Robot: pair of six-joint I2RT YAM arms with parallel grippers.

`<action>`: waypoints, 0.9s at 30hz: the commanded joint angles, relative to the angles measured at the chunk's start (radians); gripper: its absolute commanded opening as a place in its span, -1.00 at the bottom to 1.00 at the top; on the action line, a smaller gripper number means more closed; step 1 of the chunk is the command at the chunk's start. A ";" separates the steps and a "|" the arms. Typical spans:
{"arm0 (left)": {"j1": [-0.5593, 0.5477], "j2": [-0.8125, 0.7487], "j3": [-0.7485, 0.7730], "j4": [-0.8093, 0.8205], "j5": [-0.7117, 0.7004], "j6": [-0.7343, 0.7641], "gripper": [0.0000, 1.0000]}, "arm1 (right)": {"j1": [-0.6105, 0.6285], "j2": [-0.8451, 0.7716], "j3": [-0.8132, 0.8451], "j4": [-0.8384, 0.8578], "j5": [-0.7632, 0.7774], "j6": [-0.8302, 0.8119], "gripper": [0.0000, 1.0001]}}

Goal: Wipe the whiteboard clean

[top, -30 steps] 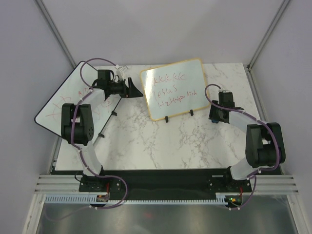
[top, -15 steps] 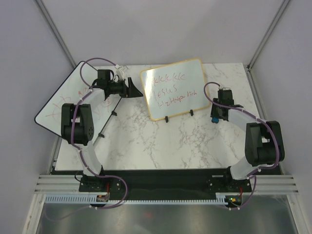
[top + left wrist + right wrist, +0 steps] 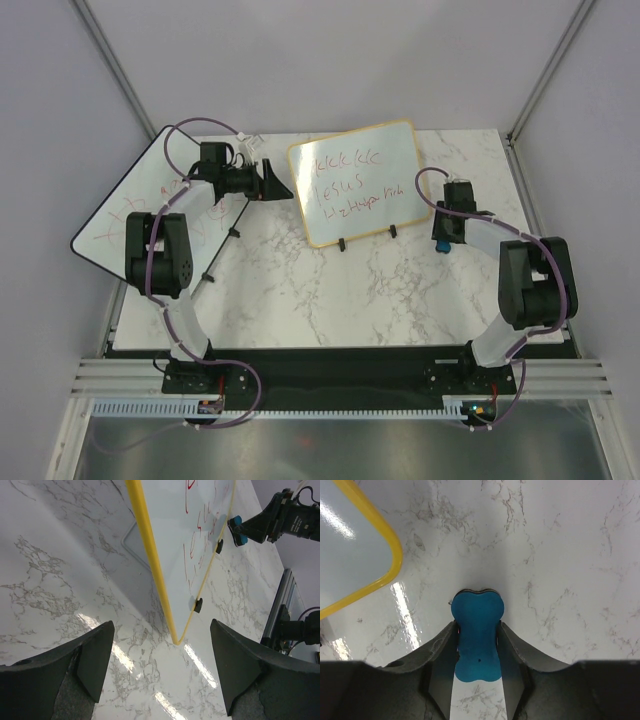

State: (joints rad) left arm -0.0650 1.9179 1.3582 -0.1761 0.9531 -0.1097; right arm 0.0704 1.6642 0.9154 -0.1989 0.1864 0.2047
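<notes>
The whiteboard (image 3: 357,180) with a tan frame and red writing stands tilted on two black feet at the table's back middle. It shows edge-on in the left wrist view (image 3: 200,525), and its corner shows in the right wrist view (image 3: 350,545). My left gripper (image 3: 272,183) is open and empty, just left of the board's left edge. My right gripper (image 3: 443,238) is shut on a blue bone-shaped eraser (image 3: 477,636), low over the table just right of the board's lower right corner. The eraser also shows in the left wrist view (image 3: 236,529).
A larger black-edged whiteboard (image 3: 150,215) with red doodles lies at the left, under the left arm. The marble table (image 3: 330,290) runs to its front edge by the arm bases. Grey enclosure walls stand close on both sides.
My right arm has moved a little left and back, but the eraser is almost where it was. The left arm and the board have not moved.
</notes>
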 commanded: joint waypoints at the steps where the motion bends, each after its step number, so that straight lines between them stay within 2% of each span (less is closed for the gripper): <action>1: -0.002 -0.003 0.038 -0.010 0.041 0.036 0.71 | 0.005 0.008 0.031 0.006 0.025 -0.002 -0.11; 5: -0.002 -0.003 0.041 -0.016 0.045 0.036 0.71 | 0.006 -0.004 0.025 0.009 0.025 0.001 -0.50; 9: -0.002 0.003 0.038 -0.016 0.065 0.022 0.71 | 0.006 -0.021 0.023 0.009 0.031 -0.011 -1.00; 22: -0.045 0.095 0.105 0.061 0.065 -0.096 0.68 | 0.006 -0.158 0.020 0.026 -0.002 -0.033 -1.00; 27: -0.048 0.110 0.128 0.064 0.029 -0.133 0.68 | 0.031 -0.265 0.004 0.139 -0.118 -0.048 -1.00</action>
State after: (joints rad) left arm -0.1127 2.0098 1.4315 -0.1509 0.9852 -0.1825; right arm 0.0780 1.4807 0.9150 -0.1753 0.1612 0.1776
